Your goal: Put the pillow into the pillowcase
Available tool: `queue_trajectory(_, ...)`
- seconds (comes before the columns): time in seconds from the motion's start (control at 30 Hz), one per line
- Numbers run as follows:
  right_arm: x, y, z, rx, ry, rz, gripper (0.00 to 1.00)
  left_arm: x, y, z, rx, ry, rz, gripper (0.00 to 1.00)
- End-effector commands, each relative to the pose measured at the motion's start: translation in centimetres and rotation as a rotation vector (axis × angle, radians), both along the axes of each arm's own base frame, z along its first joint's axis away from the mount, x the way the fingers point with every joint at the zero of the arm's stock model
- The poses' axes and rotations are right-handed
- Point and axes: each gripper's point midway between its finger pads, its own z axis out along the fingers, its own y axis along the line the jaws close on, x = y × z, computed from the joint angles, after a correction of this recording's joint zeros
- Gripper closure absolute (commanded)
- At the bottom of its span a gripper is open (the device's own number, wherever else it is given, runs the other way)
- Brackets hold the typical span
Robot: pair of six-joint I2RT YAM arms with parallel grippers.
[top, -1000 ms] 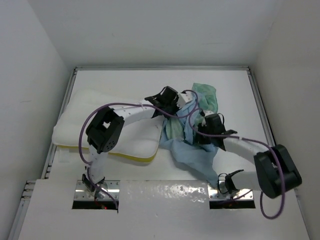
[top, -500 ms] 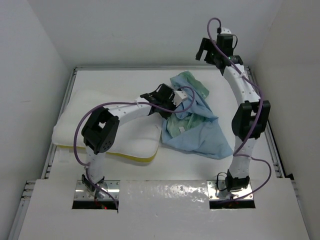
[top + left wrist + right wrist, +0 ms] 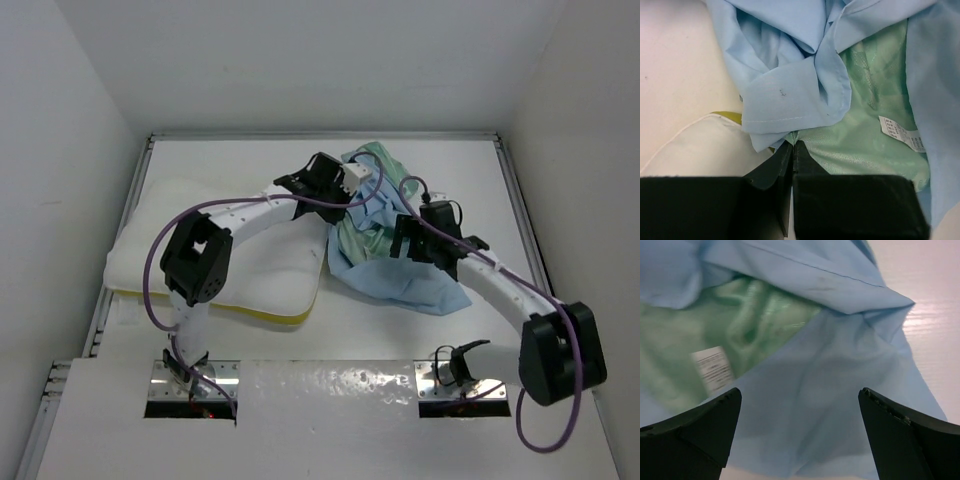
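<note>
The right gripper [image 3: 799, 395] had gone from nearly closed to spread as wide as it goes, letting go of the cloth. Its arm had swung up toward the far right corner and come back down, so that it hung empty just above the pillowcase [image 3: 805, 405]. Both fingers [image 3: 695, 435] framed light blue fabric and, as far as the wrist view showed, touched none of it.

The left gripper [image 3: 792, 145] had tightened the last little way and was clenched. Its two black fingers met at the tips, right where a pale blue hem and the mint-green face came together. A thin fold of the pillowcase appeared to be pinched there, though the contact itself was hidden by the fingers.

With the right side released, the sack had drawn in. The blue flap that had trailed toward the near edge now lay out toward the near right, and the pillowcase [image 3: 400, 280] lay as a bunched heap at mid-table, green lining and a white care label [image 3: 900, 132] showing inside.

The pillow [image 3: 265, 275] had not moved. It lay flat on the left of the table [image 3: 250, 160] under the left arm, with its yellow band [image 3: 260, 312] on the near edge and its right end just beside the heap. None of it was inside. In my judgement the right hand was seeking a fresh hold to open the mouth, so the insertion had not begun.
</note>
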Motion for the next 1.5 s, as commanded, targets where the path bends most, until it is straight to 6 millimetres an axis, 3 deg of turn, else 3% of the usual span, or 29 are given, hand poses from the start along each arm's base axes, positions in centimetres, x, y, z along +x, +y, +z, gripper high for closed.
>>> queue_trajectory(0.0,3.9,-1.9,-0.5,-0.009,-0.092,-0.133,0.01,1.3,-0.2,3.2,-0.051,-0.06,0.022,1.0)
queue_trajectory(0.13,6.3,-5.0,-3.4,-0.08,0.007,-0.212,0.01,2.3,0.1,3.4,-0.027,-0.111,0.036,1.0)
queue_trajectory(0.2,5.7,-5.1,-6.3,-0.07,0.109,-0.209,0.14,3.2,0.3,3.6,-0.017,-0.145,0.055,1.0)
queue_trajectory(0.27,3.7,-5.9,-8.4,-0.098,0.176,-0.247,0.39,4.2,0.4,3.5,-0.008,-0.169,0.074,1.0)
queue_trajectory(0.3,2.5,-6.4,-9.1,-0.111,0.196,-0.274,0.77,5.4,0.6,4.3,-0.009,-0.199,0.104,1.0)
queue_trajectory(0.33,2.1,-6.9,-8.2,-0.106,0.156,-0.306,0.99,6.3,0.7,4.8,-0.022,-0.209,0.144,1.0)
queue_trajectory(0.37,1.3,-7.2,-7.9,-0.101,0.139,-0.344,1.0,7.1,0.8,4.3,-0.025,-0.204,0.176,1.0)
queue_trajectory(0.4,-0.9,-8.4,-8.6,-0.134,0.144,-0.383,1.0,9.0,1.5,5.8,-0.032,-0.249,0.248,1.0)
queue_trajectory(0.53,-4.6,-11.8,-4.0,-0.176,-0.009,-0.571,1.0,11.8,1.1,7.4,-0.066,-0.267,0.291,0.97)
queue_trajectory(0.57,-5.5,-12.5,-3.6,-0.183,-0.026,-0.616,1.0,12.0,0.6,6.1,-0.046,-0.244,0.268,0.88)
queue_trajectory(0.6,-6.8,-13.5,-3.3,-0.219,-0.023,-0.65,1.0,11.3,-0.6,7.1,-0.067,-0.209,0.197,0.55)
queue_trajectory(0.63,-6.8,-13.3,-2.6,-0.209,-0.051,-0.629,0.94,10.9,-1.1,7.2,-0.054,-0.198,0.127,0.38)
queue_trajectory(0.7,-5.2,-12.4,0.6,-0.205,-0.168,-0.475,0.41,8.7,-1.8,7.1,-0.034,-0.108,0.003,0.01)
queue_trajectory(0.73,-4.4,-11.0,1.7,-0.177,-0.203,-0.364,0.06,8.3,-1.2,7.2,-0.001,-0.113,-0.029,0.0)
queue_trajectory(0.77,-3.4,-10.6,4.0,-0.221,-0.269,-0.257,0.01,7.8,-0.4,8.3,0.016,-0.129,-0.035,0.0)
queue_trajectory(0.87,-0.2,-7.6,9.5,-0.24,-0.409,0.005,0.01,8.5,4.7,8.6,0.082,-0.116,0.025,0.0)
queue_trajectory(0.93,1.8,-5.4,9.7,-0.216,-0.357,0.139,0.12,9.9,9.7,8.1,0.122,-0.099,0.065,0.09)
queue_trajectory(0.97,3.5,-2.8,13.2,-0.157,-0.416,0.275,0.43,10.3,11.4,8.1,0.145,-0.102,0.065,0.25)
queue_trajectory(1.0,4.7,-1.3,11.0,-0.117,-0.309,0.349,0.82,10.2,14.4,7.1,0.194,-0.065,0.07,0.43)
queue_trajectory(1.03,5.7,0.1,11.3,-0.076,-0.294,0.406,0.84,10.1,16.0,6.9,0.264,-0.092,-0.008,0.45)
queue_trajectory(1.07,7.5,2.0,14.2,-0.021,-0.347,0.472,0.76,9.7,17.3,6.6,0.306,-0.091,-0.052,0.44)
queue_trajectory(1.1,9.3,3.2,12.1,0.007,-0.284,0.505,0.44,8.6,18.8,4.6,0.335,-0.049,-0.095,0.32)
queue_trajectory(1.13,10.4,4.0,12.0,0.016,-0.281,0.539,0.34,8.1,19.6,5.6,0.371,-0.112,-0.18,0.25)
queue_trajectory(1.17,12.5,5.2,11.6,0.022,-0.275,0.572,0.25,7.7,20.6,3.7,0.42,-0.134,-0.234,0.1)
queue_trajectory(1.2,13.3,5.5,13.4,0.011,-0.322,0.579,0.25,7.2,20.8,3.6,0.425,-0.14,-0.231,0.05)
queue_trajectory(1.23,14.6,5.9,10.7,0.012,-0.265,0.587,0.21,6.8,20.9,4.2,0.457,-0.19,-0.315,0.01)
queue_trajectory(1.27,16.1,6.4,11.6,0.006,-0.292,0.599,0.21,6.2,20.8,4.0,0.458,-0.195,-0.364,0.0)
queue_trajectory(1.37,17.9,7.7,9.1,0.035,-0.213,0.63,0.24,4.7,20.2,1.9,0.442,-0.135,-0.503,0.0)
queue_trajectory(1.47,17.5,9.3,6.7,0.019,-0.156,0.713,0.29,3.1,19.2,-1.3,0.404,0.003,-0.564,0.0)
